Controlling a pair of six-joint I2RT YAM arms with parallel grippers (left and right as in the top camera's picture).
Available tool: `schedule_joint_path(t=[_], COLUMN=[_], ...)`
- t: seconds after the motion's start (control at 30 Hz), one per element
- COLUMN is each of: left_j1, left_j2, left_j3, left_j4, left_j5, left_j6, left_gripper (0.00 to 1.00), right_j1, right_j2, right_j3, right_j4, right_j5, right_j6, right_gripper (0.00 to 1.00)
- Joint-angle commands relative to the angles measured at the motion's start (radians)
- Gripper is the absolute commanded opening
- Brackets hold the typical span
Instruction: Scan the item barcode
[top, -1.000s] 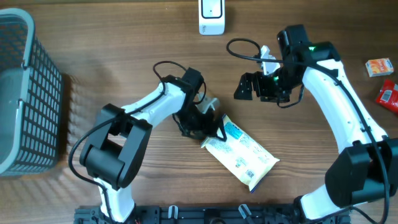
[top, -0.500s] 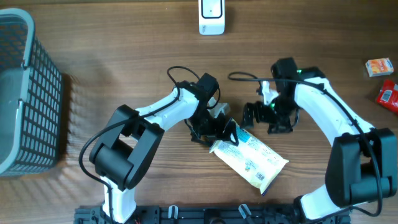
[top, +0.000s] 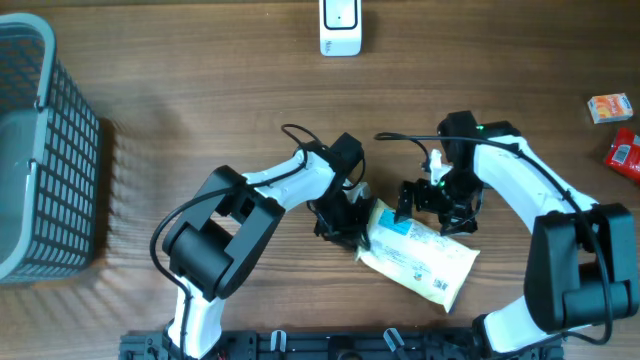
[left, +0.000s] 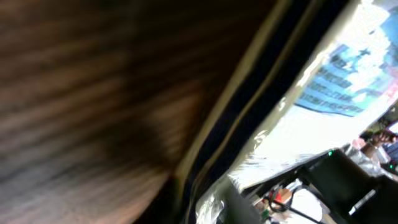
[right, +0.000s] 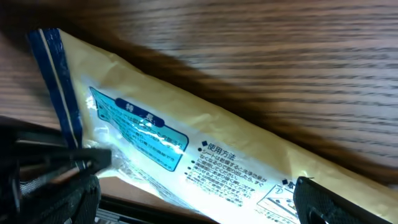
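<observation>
Pickup step: left claw (top: 350, 220) pinches shut on the end seam of the packet (top: 420, 258), which lies on the counter (top: 200, 100); right claw (top: 432, 205) hangs wide open over it, holding nothing; next comes a lift, barcode turned toward the white device (top: 340, 27) (likely the scanner).

The yellow packet (right: 205, 155) bears Japanese print, including the heading 使用方法.

Table (top: 200, 90): wood, visible grain, matt finish. Packet (top: 420, 262): thin plastic film, glossy, crinkled, catching glare. Basket (top: 50, 150): grey plastic mesh, matt. Scanner (top: 340, 27): smooth white plastic. Arm shells (top: 520, 170): white plastic, slight sheen; joints black, matt. Small box (top: 608, 107): printed card.
</observation>
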Motion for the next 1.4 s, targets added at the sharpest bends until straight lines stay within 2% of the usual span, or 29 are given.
schedule_joint_path(t=[0.0,0.17,0.33,0.47,0.57,0.67,0.87,1.07,1.2,1.33,1.37], left_j1=[0.032,0.155,0.387,0.601,0.694,0.745,0.702,0.527,0.420,0.364,0.357], left_j2=[0.019,0.019,0.019,0.019,0.017,0.003,-0.069,-0.080,-0.080,-0.080,-0.080], left_j3=[-0.012,-0.012,-0.012,-0.012,0.009,0.069,0.159,0.158,0.158,0.158,0.158], left_j4=[0.007,0.007,0.011,0.013,0.014,-0.015,-0.163,-0.280,-0.325,-0.315,-0.304], left_j5=[-0.076,-0.151,-0.203,-0.202,-0.145,-0.001,-0.015,-0.280,-0.519,-0.536,-0.548], left_j6=[-0.114,-0.172,-0.172,-0.171,-0.100,0.015,0.021,-0.001,-0.156,-0.199,-0.198], left_gripper=[0.04,0.04,0.04,0.04,0.04,0.04,0.04,0.04,0.04,0.04,0.15], right_j1=[-0.047,-0.091,-0.096,-0.094,-0.079,-0.055,0.017,0.068,0.074,0.079,0.080], right_j2=[0.005,0.005,0.005,0.005,0.005,0.005,0.005,0.005,0.005,0.005,0.005], right_j3=[0.008,0.056,0.111,0.109,0.109,0.109,0.109,0.109,0.109,0.109,0.109], right_j4=[-0.002,-0.030,-0.030,0.040,0.082,0.112,0.174,0.261,0.364,0.385,0.393], right_j5=[0.020,0.017,0.002,-0.132,-0.143,-0.174,-0.202,-0.198,-0.145,-0.144,-0.137], right_j6=[-0.006,-0.034,-0.042,-0.111,-0.111,-0.108,-0.039,0.019,0.019,0.090,0.090], right_gripper=[1.00,0.99,1.00,1.00,1.00,1.00,1.00,1.00,1.00,1.00,1.00])
